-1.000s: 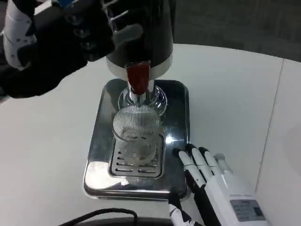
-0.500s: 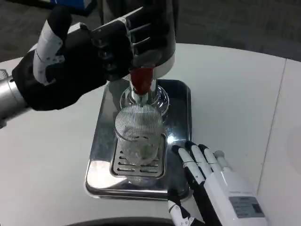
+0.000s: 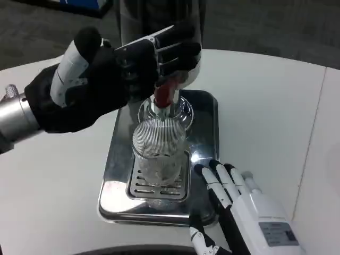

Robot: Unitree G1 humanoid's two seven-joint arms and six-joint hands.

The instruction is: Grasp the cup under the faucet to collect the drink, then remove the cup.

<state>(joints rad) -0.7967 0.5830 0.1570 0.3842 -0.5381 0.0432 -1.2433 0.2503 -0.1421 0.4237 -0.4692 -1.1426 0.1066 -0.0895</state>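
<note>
cup (image 3: 158,151) under faucet (image 3: 166,94), looks unfilled; left hand (image 3: 106,77) fingers at faucet lever, grip unclear; right hand (image 3: 236,199) spread, empty, just beside cup.

A clear ribbed plastic cup (image 3: 159,154) stands upright on the slotted grate of a shiny silver metal drip tray (image 3: 119,159). Its round open rim faces up and sits directly beneath the short red faucet spout (image 3: 165,93) of a black and silver drink dispenser (image 3: 159,32). The spout hangs just above the rim without touching it. Whether the cup holds any liquid cannot be told. The tray rests on a white desk (image 3: 255,106).
</note>
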